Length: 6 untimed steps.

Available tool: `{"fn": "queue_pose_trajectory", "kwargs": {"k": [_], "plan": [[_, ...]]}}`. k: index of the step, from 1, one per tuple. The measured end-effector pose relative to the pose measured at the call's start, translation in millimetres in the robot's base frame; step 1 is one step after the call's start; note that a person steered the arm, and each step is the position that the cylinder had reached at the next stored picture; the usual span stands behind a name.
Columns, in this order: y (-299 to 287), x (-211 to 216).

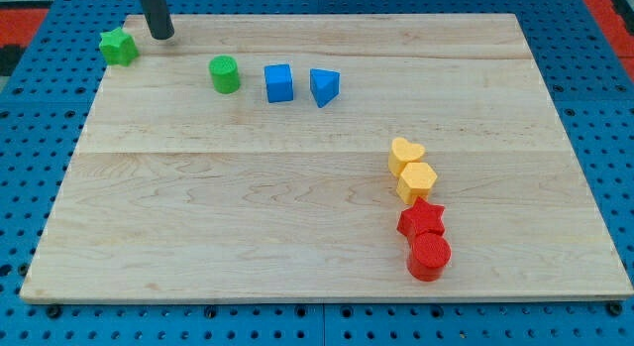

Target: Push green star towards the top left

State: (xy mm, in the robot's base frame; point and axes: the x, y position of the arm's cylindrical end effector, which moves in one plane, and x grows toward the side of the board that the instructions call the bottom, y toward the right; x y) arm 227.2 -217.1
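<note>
The green star (118, 47) sits at the top left corner of the wooden board (248, 207), overlapping its left edge. My tip (161, 34) touches down near the view's top edge, just to the right of the star and slightly above it, with a small gap between them. The dark rod rises out of the view's top.
A green cylinder (225, 74), a blue cube (278, 83) and a blue triangular block (324, 86) stand in a row right of the star. At lower right a yellow heart (406, 154), yellow hexagon (417, 180), red star (422, 220) and red cylinder (429, 256) form a column.
</note>
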Motion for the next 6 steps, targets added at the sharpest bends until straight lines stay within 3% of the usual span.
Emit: {"fn": "queue_pose_trajectory", "kwargs": {"k": [2,3,4,5,6], "plan": [[23,19],[-7,63],[-77,101],[-88,87],[-80,32]]}}
